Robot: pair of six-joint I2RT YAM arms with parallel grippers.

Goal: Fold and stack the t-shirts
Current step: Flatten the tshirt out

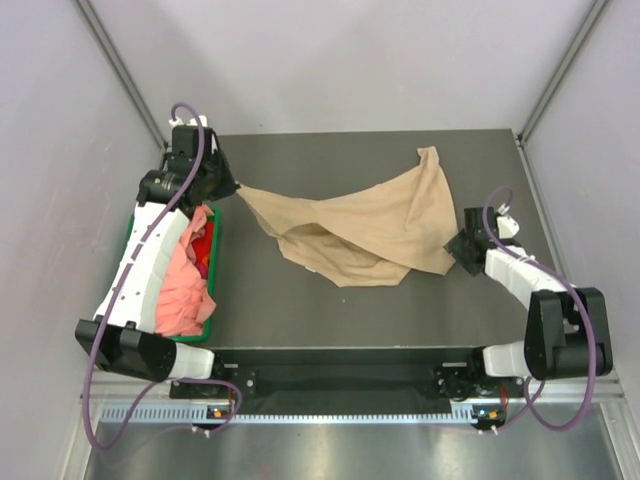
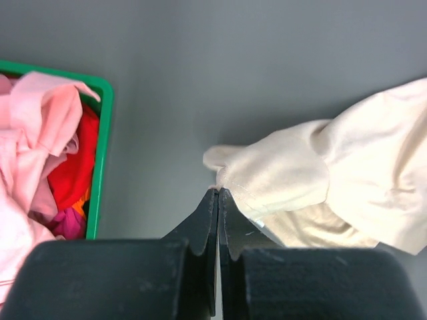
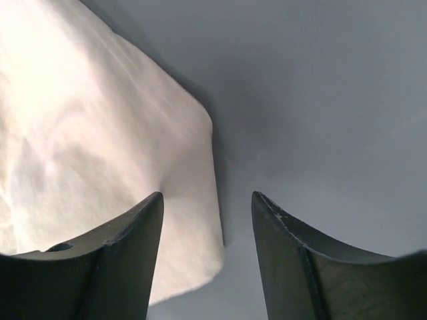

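Tan shirt (image 1: 360,235) is sprawled across the middle of the table (image 1: 330,310), not folded at all. It's crumpled, with one end pulled out toward the left and another flap pointing up toward the far right corner.

Left gripper (image 2: 218,195) has its jaws pressed tight together on the leftmost tip of that shirt. The wrist view shows the cloth bunched right at the fingertips, with a little nub of fabric poking out past them. The pinched tip sits just beside the bin (image 2: 100,167), over bare table.

Right gripper (image 3: 207,199) is at the shirt's right edge, near the lower right corner of the cloth. Its jaws are spread about halfway apart and it's got hold of nothing. In the wrist view the shirt's edge runs under the left finger and ends in the gap between the two, with the right finger over bare table. Can't tell if the fingers actually touch the cloth.

The pink shirts (image 1: 185,285) are heaped in the green bin on the left side of the table, under the left arm, with some red cloth (image 2: 70,173) jammed in next to them.
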